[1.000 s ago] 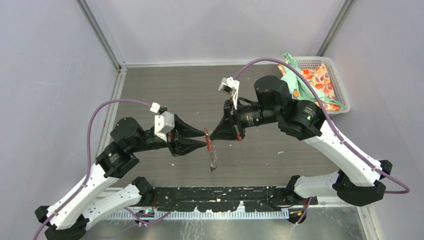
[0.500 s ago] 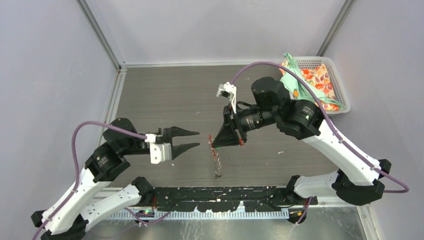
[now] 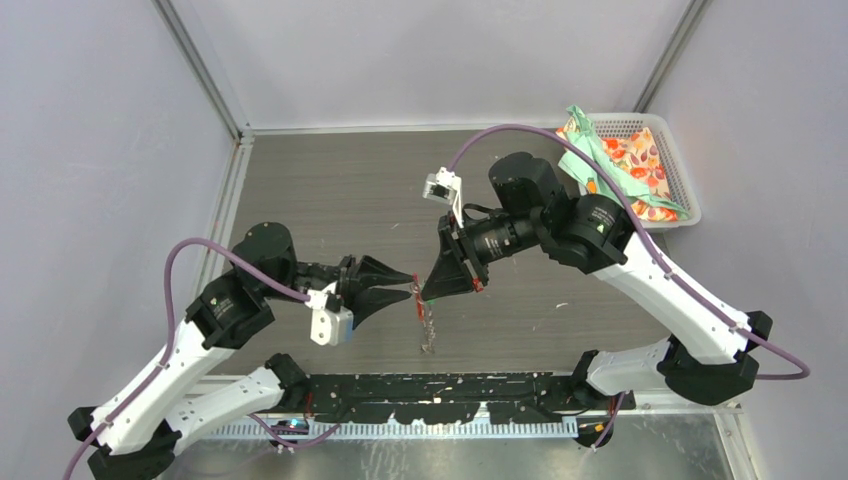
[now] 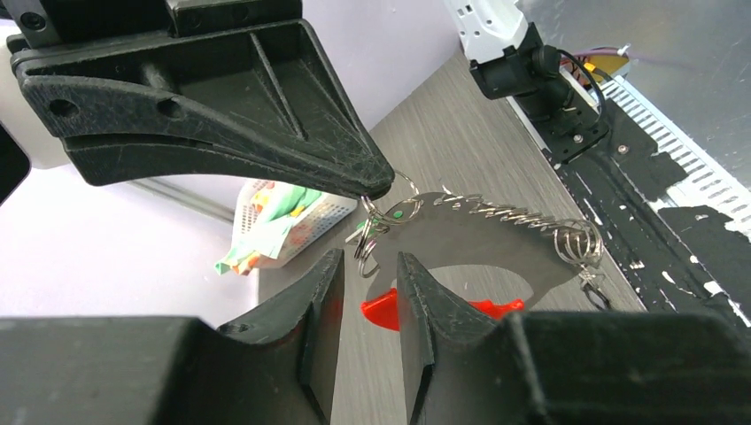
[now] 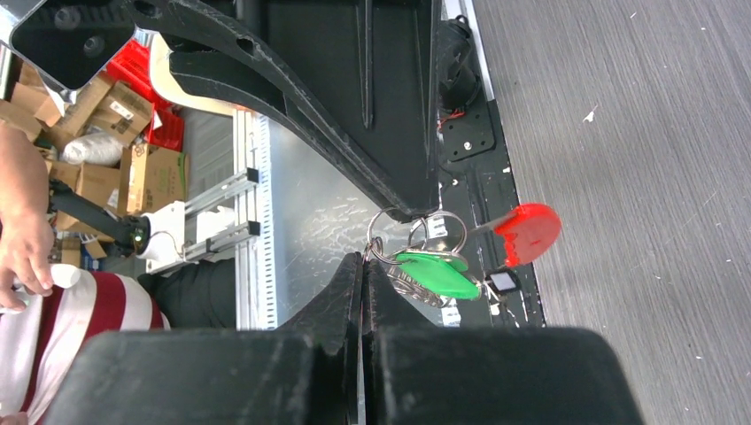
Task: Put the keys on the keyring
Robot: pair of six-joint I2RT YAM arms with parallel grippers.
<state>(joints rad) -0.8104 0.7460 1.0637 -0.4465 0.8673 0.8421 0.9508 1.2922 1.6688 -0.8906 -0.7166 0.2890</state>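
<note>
Our right pincer (image 3: pixel 424 292) is clamped tight on a ring of the keyring (image 3: pixel 428 322), whose chain hangs down above the desk (image 3: pixel 330 190) near the middle of its near edge. The green-tagged key (image 5: pixel 434 273) dangles at that ring. Our left pincer (image 3: pixel 412 284) stands narrowly parted just beside the red tab (image 4: pixel 383 312), gripping nothing.

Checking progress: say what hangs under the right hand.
From the right hand hang wire loops, a green-tagged key, the red tab and a chain; overlapping metal hides any second key.
</note>
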